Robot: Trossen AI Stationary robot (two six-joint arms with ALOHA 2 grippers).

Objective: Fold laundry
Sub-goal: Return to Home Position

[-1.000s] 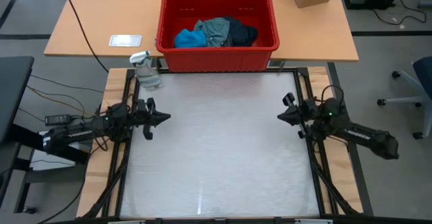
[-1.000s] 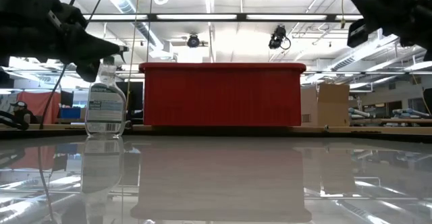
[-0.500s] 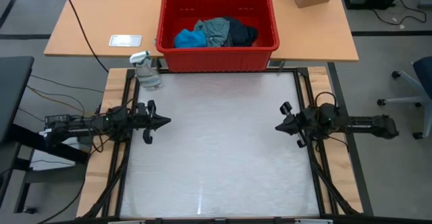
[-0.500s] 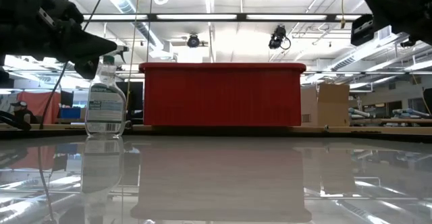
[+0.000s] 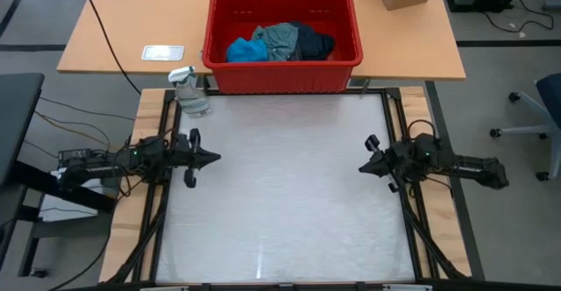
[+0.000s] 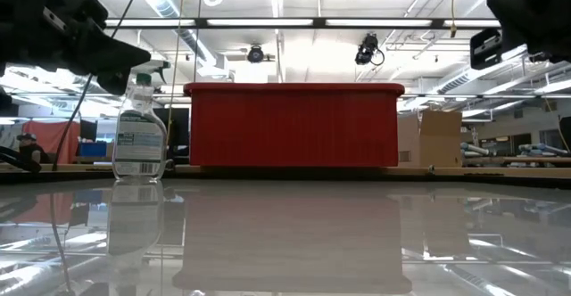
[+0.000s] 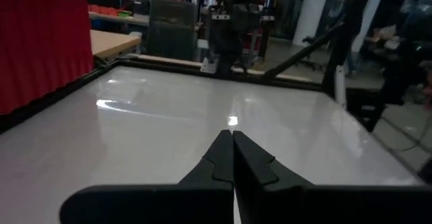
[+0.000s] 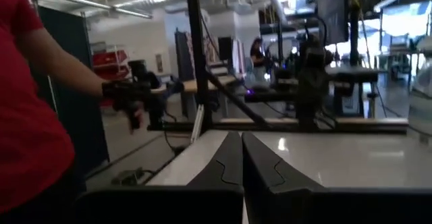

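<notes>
- Laundry (image 5: 280,43): a loose heap on the floor of the red bin (image 5: 282,79). The bin stands at the far side, on the wooden table (image 5: 114,28) just beyond my white work surface (image 5: 280,203). In the low view the bin's wall hides the cloth completely.
- Parts of the heap: at the left, the small bright blue piece (image 5: 245,51). In the middle, the grey-green piece (image 5: 280,39). At the right, the dark navy piece (image 5: 316,43). All three touch, and I cannot tell whether more lies beneath them.
- Handling, as I judge it: soft, light, limp cloth, neither fragile nor slippery, which will sag and open out when lifted. A pinch across a folded edge that takes every layer should hold better than a nip at the top surface. The bin walls allow a reach from above only.
- Spray bottle (image 5: 191,94): upright at the far-left corner of the work surface, just beside the bin and apart from the cloth.
- Left gripper (image 5: 217,157): hangs over the left side of the work surface and points right. Its fingers are pressed together on nothing.
- Right gripper (image 5: 361,167): hangs over the right side and points left. Its fingers are likewise together and hold nothing. It is well apart from the bin.
</notes>
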